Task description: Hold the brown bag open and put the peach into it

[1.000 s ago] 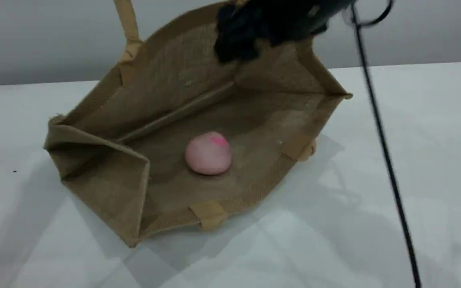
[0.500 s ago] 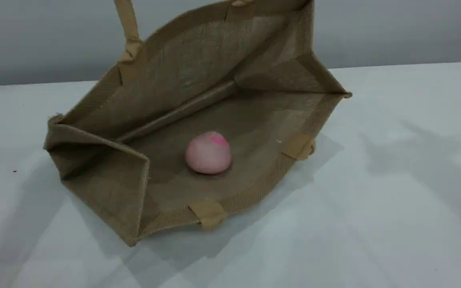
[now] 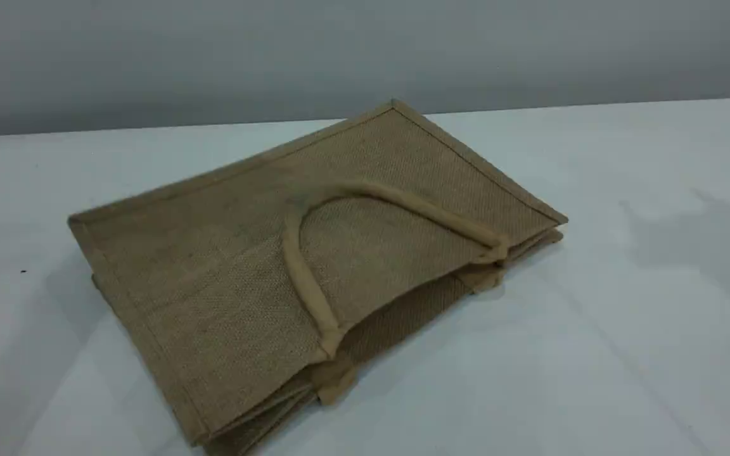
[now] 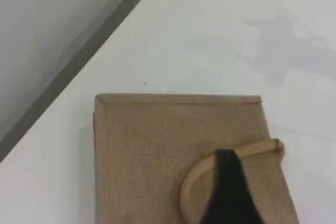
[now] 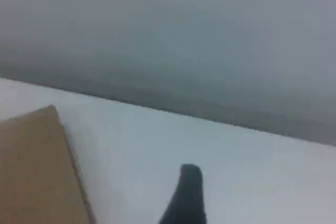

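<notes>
We saw the bag flat and shut, perhaps hiding the unseen peach, our left gripper over its handle, width unclear, our right gripper wide, empty.

The brown bag lay flat on the surface, collapsed, near the middle and slightly left in the scene view — one loop handle rested on its upper panel, curving toward the mouth at the near right edge. The wall stood behind the surface's far edge.
</notes>
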Robot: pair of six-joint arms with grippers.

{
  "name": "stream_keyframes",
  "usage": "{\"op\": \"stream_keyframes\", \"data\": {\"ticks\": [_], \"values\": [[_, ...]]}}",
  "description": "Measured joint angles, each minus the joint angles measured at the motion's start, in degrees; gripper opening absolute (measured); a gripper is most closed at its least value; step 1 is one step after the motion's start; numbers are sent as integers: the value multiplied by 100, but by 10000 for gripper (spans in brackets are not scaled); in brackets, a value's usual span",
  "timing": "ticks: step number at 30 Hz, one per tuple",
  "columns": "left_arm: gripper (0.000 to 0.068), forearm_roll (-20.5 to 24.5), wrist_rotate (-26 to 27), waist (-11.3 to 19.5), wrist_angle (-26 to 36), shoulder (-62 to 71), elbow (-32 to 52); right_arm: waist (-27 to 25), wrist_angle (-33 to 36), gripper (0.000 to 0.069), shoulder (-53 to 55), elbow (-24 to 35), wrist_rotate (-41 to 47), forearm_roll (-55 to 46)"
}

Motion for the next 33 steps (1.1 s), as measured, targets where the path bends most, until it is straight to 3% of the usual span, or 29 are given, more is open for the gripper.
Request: {"op": "stream_keyframes", "data": {"ticks": [3,9,18,25,33], "values": [[461,54,-65,0,0,0,0,0,164,594,-197,0,-6,0],[465,349,-705,0,6,-297,0,0,678,594,-975,0,-34,0],[466,2021,-2176,0,34,-1328,0,0,2006,594,-2661,0,161,11],[466,3368,-3453,0,32,-2310,460,6,2936,594,-4078,0,636,15],[466,3525,-3596,0,16,-3898,1966,6,4017,593,-5531,0,994,-280]]}}
